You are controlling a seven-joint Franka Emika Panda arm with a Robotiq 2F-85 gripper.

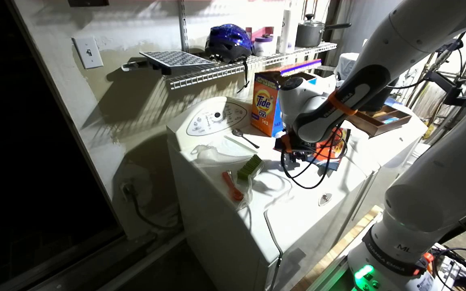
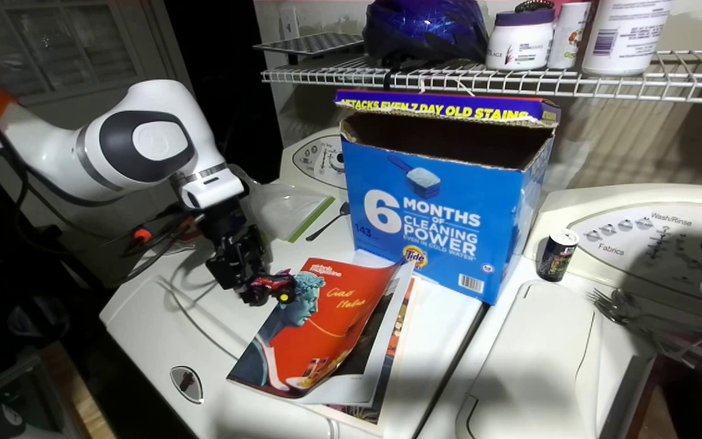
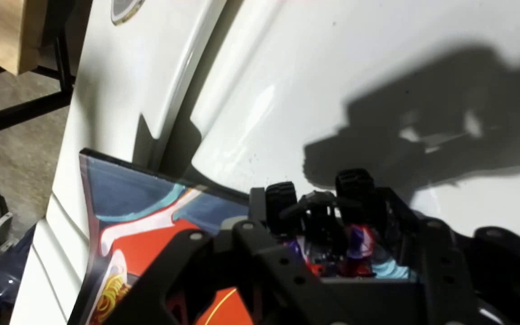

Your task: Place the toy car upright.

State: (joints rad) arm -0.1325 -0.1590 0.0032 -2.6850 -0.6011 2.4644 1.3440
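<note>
White machine top (image 1: 297, 214) below wire shelving (image 2: 698, 76), fingers (image 3: 404, 216) tight on the red toy car (image 2: 273, 284)

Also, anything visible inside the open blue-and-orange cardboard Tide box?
Inside the Tide box, an exterior view shows only brown cardboard inner walls near the top; the blue near wall covers everything lower, so whether anything lies at the bottom can't be told.

You have a smooth, glossy white appliance top (image 1: 297, 210), a red-covered magazine (image 2: 357, 292) of shiny paper, a rectangular blue box (image 2: 436, 213) of rough-edged cardboard, a red-and-black toy car (image 2: 273, 283) that looks plastic, a metal-topped black can (image 2: 555, 259), and a rounded, glossy blue helmet (image 1: 229, 36)
</note>
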